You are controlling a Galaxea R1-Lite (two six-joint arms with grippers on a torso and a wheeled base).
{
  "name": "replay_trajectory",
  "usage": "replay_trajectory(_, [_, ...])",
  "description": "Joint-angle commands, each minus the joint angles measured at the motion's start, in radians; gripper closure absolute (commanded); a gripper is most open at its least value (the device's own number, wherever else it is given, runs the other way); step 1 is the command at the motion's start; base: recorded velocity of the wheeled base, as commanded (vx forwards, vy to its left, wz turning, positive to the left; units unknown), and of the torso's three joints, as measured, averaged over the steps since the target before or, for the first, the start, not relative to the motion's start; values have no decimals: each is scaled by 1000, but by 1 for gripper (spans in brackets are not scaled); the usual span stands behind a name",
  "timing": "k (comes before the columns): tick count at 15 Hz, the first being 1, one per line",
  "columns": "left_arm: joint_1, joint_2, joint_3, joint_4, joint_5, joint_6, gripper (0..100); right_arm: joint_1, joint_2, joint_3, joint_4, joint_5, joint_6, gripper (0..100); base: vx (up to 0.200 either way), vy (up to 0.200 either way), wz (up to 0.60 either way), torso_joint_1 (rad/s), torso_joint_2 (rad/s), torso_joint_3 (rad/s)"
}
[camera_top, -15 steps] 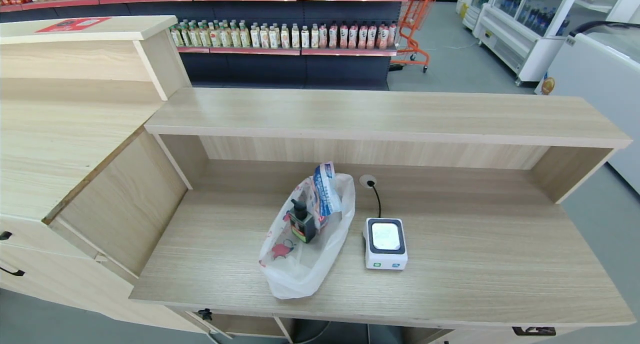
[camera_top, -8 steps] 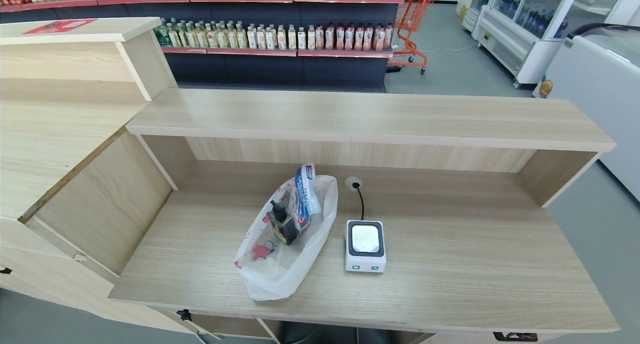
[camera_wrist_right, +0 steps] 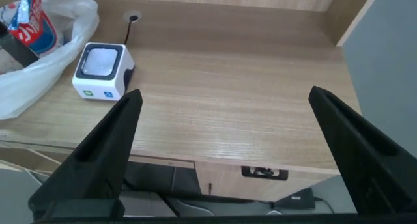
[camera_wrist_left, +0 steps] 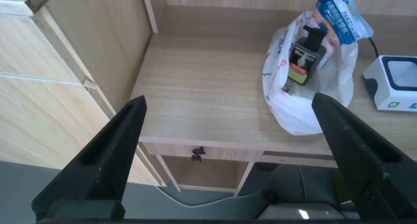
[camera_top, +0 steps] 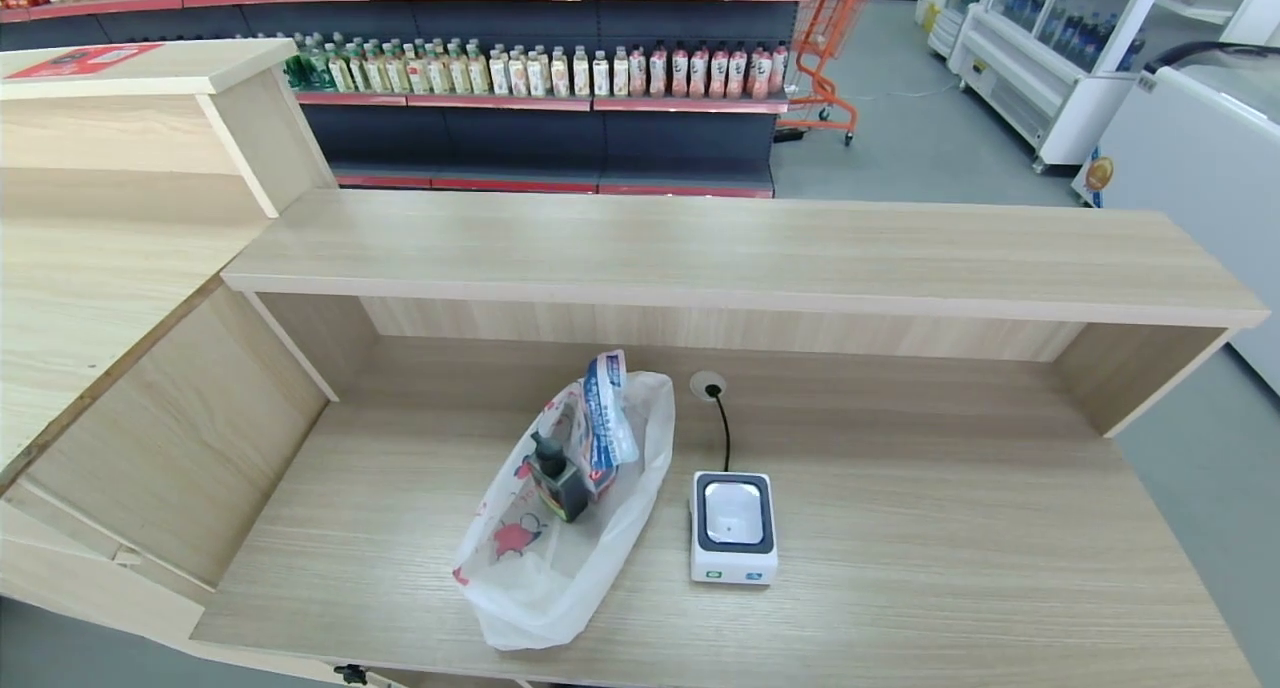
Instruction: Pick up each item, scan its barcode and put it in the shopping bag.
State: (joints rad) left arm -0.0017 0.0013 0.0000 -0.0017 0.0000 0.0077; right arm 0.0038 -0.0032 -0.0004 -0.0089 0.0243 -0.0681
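Change: head camera shifted; bag, scanner and both items unmoved on the desk (camera_top: 950, 538).
Count: one shopping bag (camera_top: 520, 588), one scanner (camera_top: 733, 528), two items, namely one dark pump bottle (camera_top: 555, 478) and one blue-and-white packet (camera_top: 605, 418).
Places: bag lying mid-desk, bottle and packet inside its far half; scanner just right of the bag, apart from it, cable (camera_top: 722, 433) running to the far side.
Hands: left hand (camera_wrist_left: 228, 103) spread wide, holding nothing, above the near left edge; right hand (camera_wrist_right: 225, 94) spread wide, holding nothing, above the near edge, right of the scanner.
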Motion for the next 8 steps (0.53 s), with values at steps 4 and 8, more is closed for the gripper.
replay_trajectory(4, [0, 0, 0, 0, 0, 0, 0, 1, 3, 0, 0, -1, 4, 100, 0, 0, 0, 0, 0, 0])
replay_trajectory(8, [0, 0, 0, 0, 0, 0, 0, 1, 3, 0, 1, -1, 4, 100, 0, 0, 0, 0, 0, 0])
